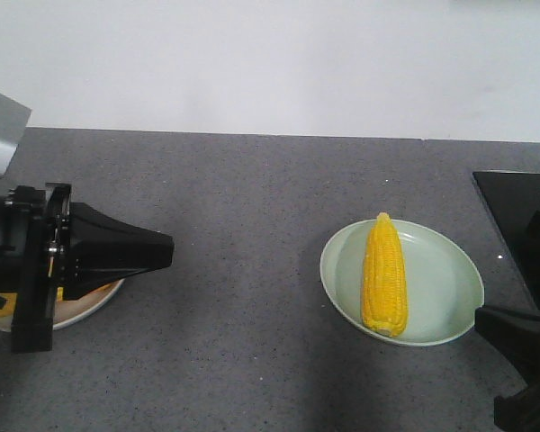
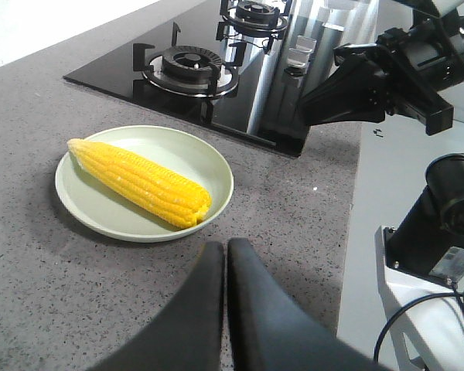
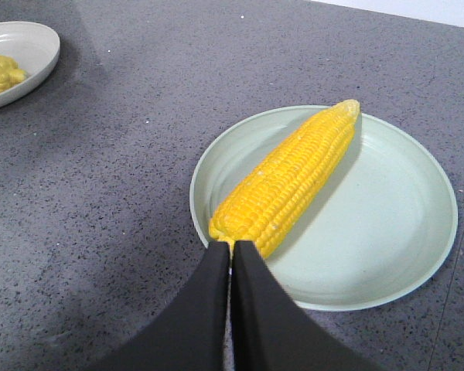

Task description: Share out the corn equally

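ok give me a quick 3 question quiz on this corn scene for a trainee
1. True or false: the green plate holds two cobs.
2. Which hand is over the white plate? A left B right
3. Fill in: the black stove sits to the ___ of the green plate in the front view.

Key: 1 false, one cob. 2 A, the left hand; the right hand is by the green plate. 3 right.

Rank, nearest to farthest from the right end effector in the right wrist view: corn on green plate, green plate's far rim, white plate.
1. Corn, blunt end at the tips.
2. Far rim of green plate, right.
3. White plate, far upper left.
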You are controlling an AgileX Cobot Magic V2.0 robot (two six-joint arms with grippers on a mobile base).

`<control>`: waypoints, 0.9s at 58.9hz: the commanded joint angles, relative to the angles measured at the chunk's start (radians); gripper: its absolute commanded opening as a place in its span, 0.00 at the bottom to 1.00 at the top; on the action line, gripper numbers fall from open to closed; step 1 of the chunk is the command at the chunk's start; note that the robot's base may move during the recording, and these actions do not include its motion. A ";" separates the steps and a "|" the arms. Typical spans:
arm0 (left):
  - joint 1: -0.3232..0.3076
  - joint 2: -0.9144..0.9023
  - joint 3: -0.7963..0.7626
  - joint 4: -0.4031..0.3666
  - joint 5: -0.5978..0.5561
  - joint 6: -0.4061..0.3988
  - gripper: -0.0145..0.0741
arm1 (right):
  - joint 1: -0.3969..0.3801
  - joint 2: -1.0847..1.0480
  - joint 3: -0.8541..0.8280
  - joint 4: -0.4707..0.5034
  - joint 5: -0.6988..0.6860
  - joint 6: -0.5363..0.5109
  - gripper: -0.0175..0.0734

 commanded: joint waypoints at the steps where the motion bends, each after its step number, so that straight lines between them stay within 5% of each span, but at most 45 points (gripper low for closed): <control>1: -0.006 -0.024 -0.020 -0.007 -0.006 -0.008 0.16 | -0.004 0.001 -0.025 0.032 -0.042 -0.006 0.19; 34: -0.006 -0.024 -0.020 0.004 0.057 0.003 0.16 | -0.004 0.001 -0.025 0.032 -0.042 -0.006 0.19; 42: -0.006 -0.046 -0.020 -0.028 0.210 -0.036 0.16 | -0.004 0.001 -0.025 0.032 -0.041 -0.006 0.19; 53: -0.007 -0.131 -0.009 -0.051 0.517 -0.217 0.16 | -0.004 0.001 -0.025 0.031 -0.038 -0.006 0.19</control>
